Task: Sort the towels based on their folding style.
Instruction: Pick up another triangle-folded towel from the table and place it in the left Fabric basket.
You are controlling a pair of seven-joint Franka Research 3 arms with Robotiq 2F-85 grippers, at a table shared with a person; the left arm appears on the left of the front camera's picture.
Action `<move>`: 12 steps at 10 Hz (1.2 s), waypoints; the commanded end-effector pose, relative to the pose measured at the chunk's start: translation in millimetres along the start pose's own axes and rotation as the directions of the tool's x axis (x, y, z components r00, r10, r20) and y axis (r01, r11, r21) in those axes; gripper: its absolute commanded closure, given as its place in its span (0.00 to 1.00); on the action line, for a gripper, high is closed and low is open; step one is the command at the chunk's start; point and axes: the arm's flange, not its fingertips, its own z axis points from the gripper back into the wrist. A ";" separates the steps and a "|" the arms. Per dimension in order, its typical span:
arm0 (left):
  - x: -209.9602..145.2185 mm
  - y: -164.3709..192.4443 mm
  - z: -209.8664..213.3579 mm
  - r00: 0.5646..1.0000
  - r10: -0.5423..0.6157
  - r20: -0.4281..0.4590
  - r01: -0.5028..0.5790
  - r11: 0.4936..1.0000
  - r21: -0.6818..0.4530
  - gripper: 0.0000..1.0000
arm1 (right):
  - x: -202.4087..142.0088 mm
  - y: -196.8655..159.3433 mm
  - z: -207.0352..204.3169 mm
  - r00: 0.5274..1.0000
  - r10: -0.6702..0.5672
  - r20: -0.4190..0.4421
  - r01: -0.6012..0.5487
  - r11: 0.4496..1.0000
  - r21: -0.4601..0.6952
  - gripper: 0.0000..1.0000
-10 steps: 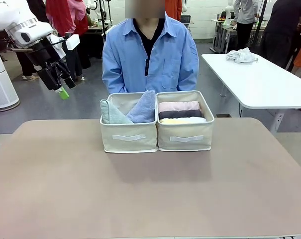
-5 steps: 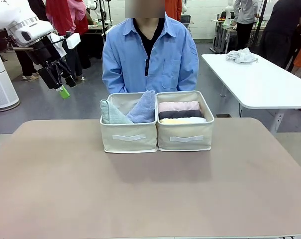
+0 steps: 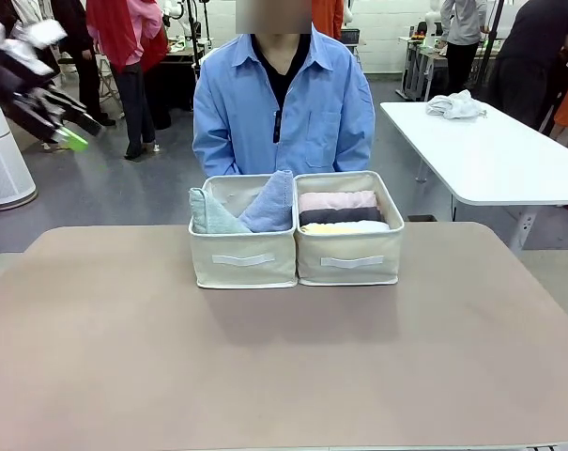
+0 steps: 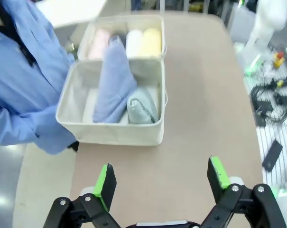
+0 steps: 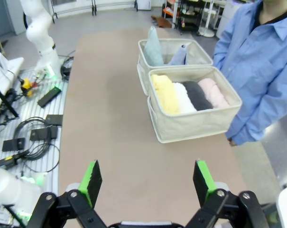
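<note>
Now the left gripper point(image 3: 72, 139), jaws spread and empty, is drawn further up and away from the bins point(image 3: 244, 268), where cones point(image 3: 269, 202) and rolls point(image 3: 338, 214) are already sorted, so the task looks finished.

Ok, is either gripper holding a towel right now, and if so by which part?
No. The left gripper and the right gripper are both open and empty, up above the table. The towels sit in the bins.

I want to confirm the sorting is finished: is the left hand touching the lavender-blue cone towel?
Apart. In the front view the left hand is raised far left of the lavender-blue cone towel, with open floor between them.
</note>
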 end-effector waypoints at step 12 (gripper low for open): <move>-127.2 5.3 74.0 0.965 0.033 0.260 -0.055 0.996 0.077 0.00 | 0.6 0.3 0.2 1.000 0.016 -0.003 -0.016 1.000 0.010 0.00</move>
